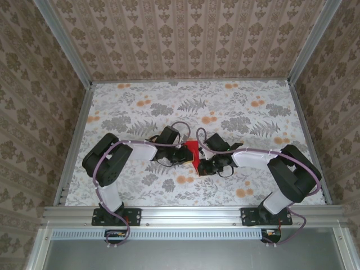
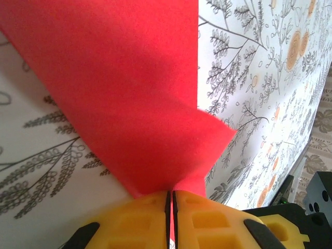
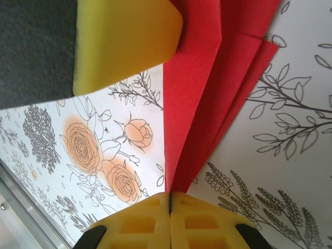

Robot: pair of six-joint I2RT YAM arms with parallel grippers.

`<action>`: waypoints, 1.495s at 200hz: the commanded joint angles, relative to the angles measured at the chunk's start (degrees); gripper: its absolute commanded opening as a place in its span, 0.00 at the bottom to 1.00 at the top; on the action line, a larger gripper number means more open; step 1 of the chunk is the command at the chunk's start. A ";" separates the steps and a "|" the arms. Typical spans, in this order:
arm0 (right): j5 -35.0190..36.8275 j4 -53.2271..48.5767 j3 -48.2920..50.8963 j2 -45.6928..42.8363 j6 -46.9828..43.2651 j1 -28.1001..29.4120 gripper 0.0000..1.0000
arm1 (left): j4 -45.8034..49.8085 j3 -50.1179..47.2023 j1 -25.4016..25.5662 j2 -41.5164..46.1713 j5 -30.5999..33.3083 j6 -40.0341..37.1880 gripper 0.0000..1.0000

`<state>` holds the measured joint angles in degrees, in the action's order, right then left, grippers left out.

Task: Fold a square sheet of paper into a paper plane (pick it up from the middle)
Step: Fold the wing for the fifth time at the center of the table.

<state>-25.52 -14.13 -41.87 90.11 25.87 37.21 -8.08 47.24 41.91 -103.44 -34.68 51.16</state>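
The red paper [image 1: 193,152] is a small folded shape held up between the two arms near the table's middle. My left gripper [image 2: 171,195] is shut on one edge of the paper [image 2: 129,88], which fans out broad and flat above the yellow fingers. My right gripper [image 3: 169,196] is shut on the paper's [image 3: 207,88] narrow pointed end, where several folded layers spread upward. The left gripper's yellow finger [image 3: 124,41] shows at the top left of the right wrist view, against the paper. In the top view the left gripper [image 1: 187,154] and right gripper [image 1: 201,164] meet at the paper.
The table [image 1: 225,107] has a floral cover and is bounded by metal rails [image 1: 73,140] and patterned walls. Both arm bases sit at the near edge [image 1: 191,212]. Cables loop above both wrists.
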 commanded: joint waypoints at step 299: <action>7.22 -1.89 1.55 -7.06 2.34 1.15 0.29 | 9.75 7.82 -0.91 -7.04 1.00 -3.62 0.10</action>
<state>-18.33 -18.98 -43.09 88.44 24.10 40.40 -2.17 54.46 41.50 -108.68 -35.35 49.23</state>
